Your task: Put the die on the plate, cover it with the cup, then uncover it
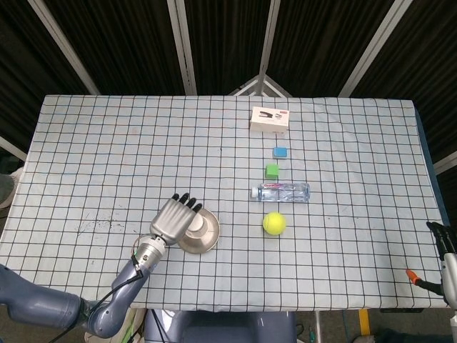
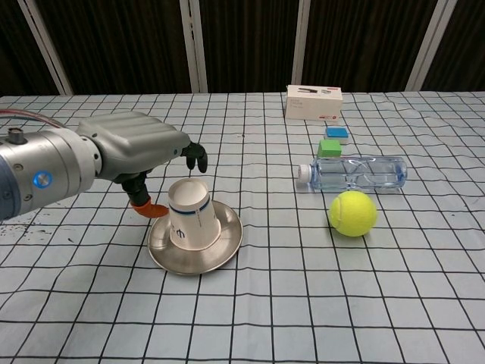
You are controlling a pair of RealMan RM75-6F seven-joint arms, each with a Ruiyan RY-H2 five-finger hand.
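A white paper cup [image 2: 192, 215] stands upside down on the round metal plate [image 2: 227, 241], near the table's front left. In the head view the cup [image 1: 197, 223] shows as a pale disc on the plate [image 1: 207, 236]. The die is hidden; I cannot see it in either view. My left hand [image 2: 135, 152] hovers just left of the cup with fingers spread, holding nothing, and it appears in the head view [image 1: 170, 216] too. Only a part of my right hand [image 1: 443, 236] shows at the far right edge of the head view.
A yellow tennis ball [image 2: 352, 212] lies right of the plate. Behind it a water bottle [image 2: 353, 173] lies on its side, then a green block [image 2: 329, 148], a blue block [image 2: 336, 134] and a white box [image 2: 314, 101].
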